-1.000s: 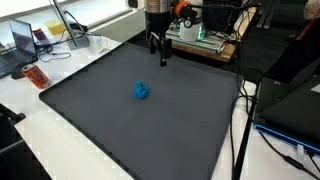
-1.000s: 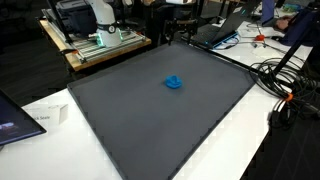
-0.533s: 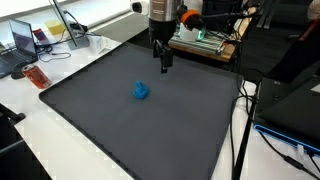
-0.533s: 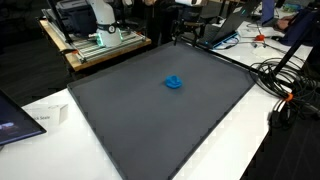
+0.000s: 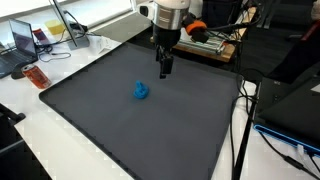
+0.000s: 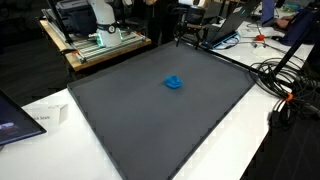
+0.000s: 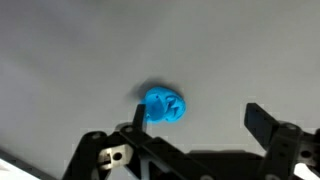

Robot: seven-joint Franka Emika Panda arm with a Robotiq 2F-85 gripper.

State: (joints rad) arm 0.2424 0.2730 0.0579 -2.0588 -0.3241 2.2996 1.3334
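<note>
I judge this the approach: my fingers [image 7: 262,122] hover spread above the desk [image 5: 150,135], the blue lump [image 5: 141,91] left of frame centre, below-left of them, so the next move calls for centring over it, then descending

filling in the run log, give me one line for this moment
gripper: open, empty | position: hovers above dark mat, near blue object | contact: none | blue object: lying on mat

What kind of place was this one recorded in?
Most likely a robotics lab or workshop. A laptop stands open at one side, loose cables lie on the white table, and an electronics rig stands behind the dark mat, where the gripper hangs near a blue lump.
</note>
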